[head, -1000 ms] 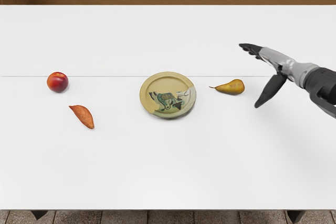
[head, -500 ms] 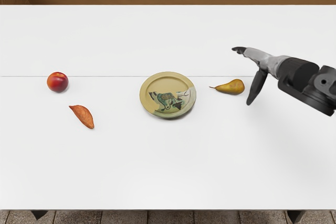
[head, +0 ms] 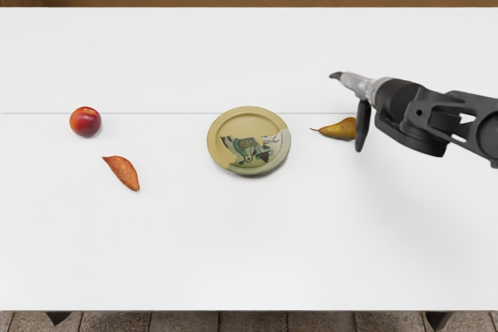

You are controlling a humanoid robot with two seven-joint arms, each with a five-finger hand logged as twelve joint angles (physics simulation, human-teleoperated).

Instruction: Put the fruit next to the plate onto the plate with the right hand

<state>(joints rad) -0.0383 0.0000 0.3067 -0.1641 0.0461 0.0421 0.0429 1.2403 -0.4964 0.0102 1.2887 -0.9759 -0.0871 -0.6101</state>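
Hovering, your right hand (head: 362,99) is at the right end of the pear (head: 338,129) | fingers (head: 362,126) spread, gripping nothing | pear near plate (head: 212,139)

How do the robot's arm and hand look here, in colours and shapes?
Only the right arm shows: dark grey to black, with a bulky wrist housing that has angular cut-outs. The right hand has a silver-grey back and slim dark fingers. No cables or markings are visible.
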